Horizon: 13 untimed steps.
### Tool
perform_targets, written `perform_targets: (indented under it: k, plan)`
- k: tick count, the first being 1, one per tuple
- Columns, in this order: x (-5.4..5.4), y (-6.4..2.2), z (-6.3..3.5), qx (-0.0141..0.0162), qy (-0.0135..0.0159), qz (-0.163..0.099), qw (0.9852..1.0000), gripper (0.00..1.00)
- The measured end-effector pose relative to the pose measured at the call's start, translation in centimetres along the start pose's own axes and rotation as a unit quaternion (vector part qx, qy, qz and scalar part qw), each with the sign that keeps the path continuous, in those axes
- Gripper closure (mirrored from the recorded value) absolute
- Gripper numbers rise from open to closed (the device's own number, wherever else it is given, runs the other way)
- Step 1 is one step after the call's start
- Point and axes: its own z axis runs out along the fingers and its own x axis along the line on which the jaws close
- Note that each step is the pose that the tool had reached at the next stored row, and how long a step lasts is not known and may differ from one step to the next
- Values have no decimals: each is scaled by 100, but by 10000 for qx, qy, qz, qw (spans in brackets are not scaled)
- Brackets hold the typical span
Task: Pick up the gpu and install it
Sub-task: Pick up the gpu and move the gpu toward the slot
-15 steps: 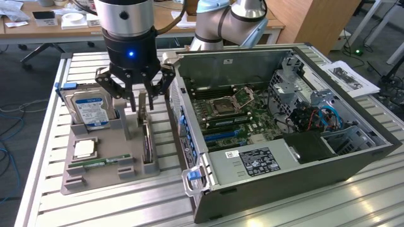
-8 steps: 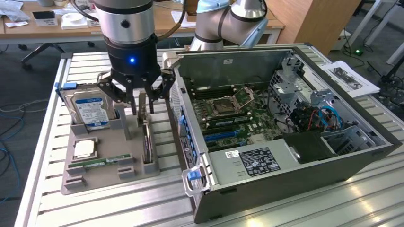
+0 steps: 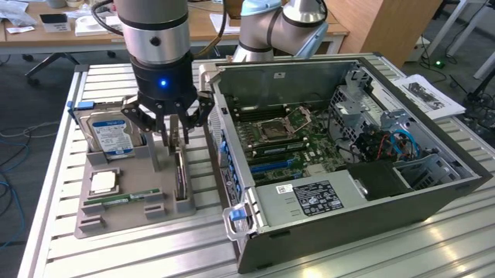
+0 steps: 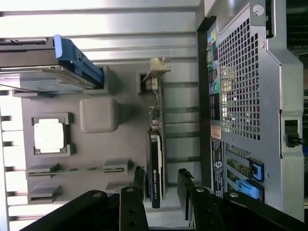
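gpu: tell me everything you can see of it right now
The gpu is a thin dark card with a silver metal end bracket and a black block bearing a small label. It stands on edge in a slot of the grey holder tray, beside the open computer case, and is not yet lifted. The gripper straddles it with jaws open. A gap shows on the case side; contact on the other side cannot be told.

Shows silver-grey cylindrical arm (image 3: pixel 155 35) with pale blue joint caps, black band and small screw near wrist, black gripper (image 3: pixel 176 126) body with blue lamp, black linkage fingers (image 4: pixel 131 207) with round pivot pins.
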Motion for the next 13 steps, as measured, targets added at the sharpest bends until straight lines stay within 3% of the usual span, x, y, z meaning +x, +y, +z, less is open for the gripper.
perform_targets:
  k: [13]
  plan:
    - [6,-9,233,0,0,0,10000,58]
